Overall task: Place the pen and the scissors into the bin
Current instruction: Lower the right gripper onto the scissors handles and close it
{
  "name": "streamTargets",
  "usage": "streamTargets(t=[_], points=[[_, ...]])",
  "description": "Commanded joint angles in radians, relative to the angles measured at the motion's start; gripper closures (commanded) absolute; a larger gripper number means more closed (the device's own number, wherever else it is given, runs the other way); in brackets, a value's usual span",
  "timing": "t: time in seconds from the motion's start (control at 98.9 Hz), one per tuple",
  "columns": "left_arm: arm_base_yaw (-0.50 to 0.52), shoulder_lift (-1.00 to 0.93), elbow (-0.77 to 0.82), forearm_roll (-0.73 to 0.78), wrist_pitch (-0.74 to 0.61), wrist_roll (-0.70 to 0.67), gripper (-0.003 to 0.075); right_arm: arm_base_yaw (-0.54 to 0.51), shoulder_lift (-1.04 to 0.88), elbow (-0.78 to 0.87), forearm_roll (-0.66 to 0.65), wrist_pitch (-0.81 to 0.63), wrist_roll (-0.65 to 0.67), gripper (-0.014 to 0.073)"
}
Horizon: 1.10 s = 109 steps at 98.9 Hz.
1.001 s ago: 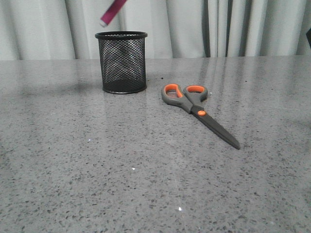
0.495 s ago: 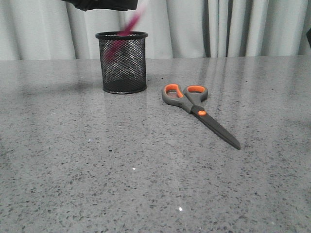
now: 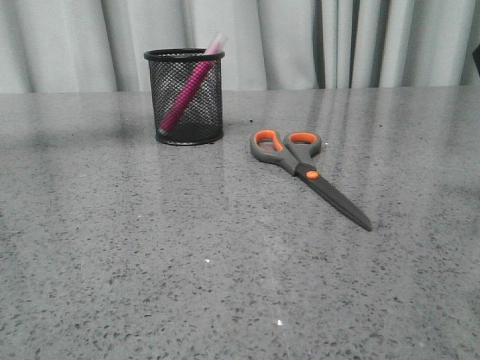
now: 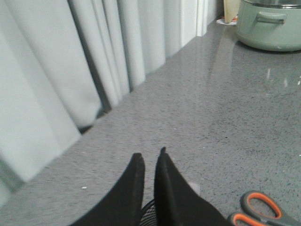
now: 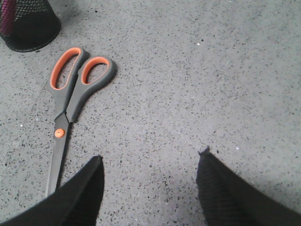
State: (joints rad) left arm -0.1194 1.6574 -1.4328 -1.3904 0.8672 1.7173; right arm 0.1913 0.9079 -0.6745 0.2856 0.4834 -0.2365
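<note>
The pink pen (image 3: 187, 94) leans inside the black mesh bin (image 3: 210, 112), its whitish cap sticking out above the rim. The scissors (image 3: 300, 161) lie flat on the table to the right of the bin, handles towards the bin, blades pointing to the front right. Neither gripper shows in the front view. My left gripper (image 4: 150, 153) is above the bin's rim (image 4: 148, 214), its jaws a narrow gap apart and empty. My right gripper (image 5: 151, 154) is wide open and empty above bare table, to the right of the scissors (image 5: 70, 99). The bin (image 5: 28, 23) shows there too.
Grey speckled table (image 3: 225, 285) with pale curtains (image 3: 300, 37) along its far edge. A pale green lidded pot (image 4: 270, 23) stands far off on the table in the left wrist view.
The pen hung above the bin, then dropped in and now rests inside it. The left gripper let it go and rose out of the front view. The bin shifted slightly left.
</note>
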Motion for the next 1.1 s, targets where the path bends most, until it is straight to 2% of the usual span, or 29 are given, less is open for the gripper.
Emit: streamTargets(t=[0.0, 0.091, 0.162, 0.384, 0.475, 0.606, 0.768, 1.001, 1.092], points=[[0.024, -0.109, -0.029, 0.020, 0.029, -0.077, 0.0740, 0.001, -0.003, -0.034, 0.008, -0.047, -0.008, 0.0202], [0.042, -0.167, -0.008, 0.079, -0.002, -0.172, 0.0740, 0.029, 0.004, -0.034, 0.010, -0.047, -0.008, 0.0202], [0.047, -0.220, 0.052, 0.099, -0.065, -0.188, 0.0740, 0.067, 0.021, -0.044, 0.012, -0.046, -0.010, 0.0202], [0.045, -0.448, 0.371, 0.068, -0.451, -0.179, 0.0740, 0.207, 0.119, -0.148, 0.010, -0.040, -0.066, 0.0202], [0.054, -0.533, 0.488, 0.041, -0.539, -0.179, 0.0740, 0.226, 0.192, -0.216, 0.006, 0.007, -0.066, 0.0202], [0.060, -0.625, 0.604, 0.038, -0.541, -0.179, 0.0739, 0.226, 0.332, -0.341, -0.015, 0.150, -0.066, 0.0202], [0.060, -0.696, 0.673, 0.036, -0.541, -0.179, 0.0739, 0.226, 0.502, -0.511, -0.015, 0.328, -0.043, 0.0202], [0.060, -0.712, 0.680, 0.022, -0.539, -0.179, 0.0739, 0.231, 0.672, -0.668, -0.026, 0.434, 0.020, 0.0202], [0.060, -0.712, 0.680, 0.022, -0.539, -0.179, 0.0739, 0.252, 0.709, -0.704, -0.067, 0.453, 0.054, 0.0202]])
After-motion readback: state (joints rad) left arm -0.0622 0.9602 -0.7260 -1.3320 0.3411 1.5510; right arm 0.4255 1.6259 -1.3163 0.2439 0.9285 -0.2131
